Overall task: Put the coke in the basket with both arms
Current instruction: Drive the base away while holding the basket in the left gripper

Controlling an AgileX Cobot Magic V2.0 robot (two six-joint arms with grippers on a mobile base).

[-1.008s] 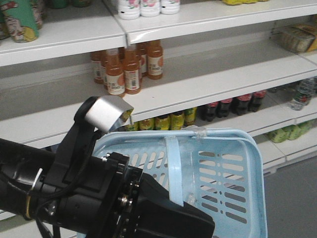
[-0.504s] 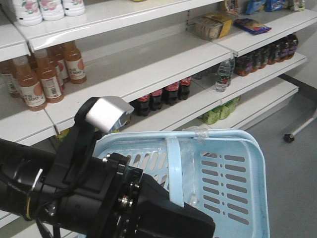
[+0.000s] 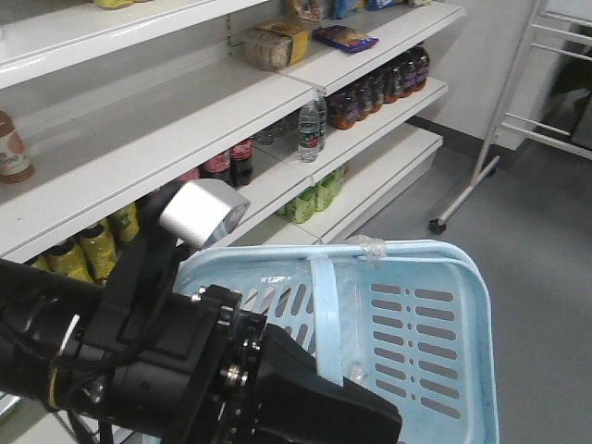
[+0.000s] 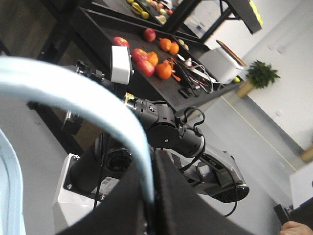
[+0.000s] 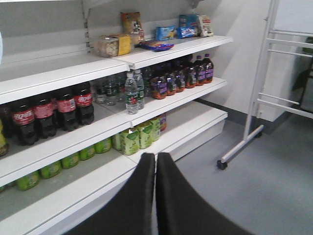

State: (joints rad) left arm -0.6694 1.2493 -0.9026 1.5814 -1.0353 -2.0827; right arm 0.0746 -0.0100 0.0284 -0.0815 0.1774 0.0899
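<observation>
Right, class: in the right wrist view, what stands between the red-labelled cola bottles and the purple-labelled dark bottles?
Clear water bottles stand there, between the cola bottles and the purple-labelled bottles; the right wrist view shows it.

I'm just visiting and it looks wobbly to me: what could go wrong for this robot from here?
The basket is held only by its thin handle, pinched in the left pincer; it might slip or swing. The coke bottles stand packed together on the shelf, so the shut, empty right pincer could knock neighbours over. The white wheeled rack nearby might get bumped.
</observation>
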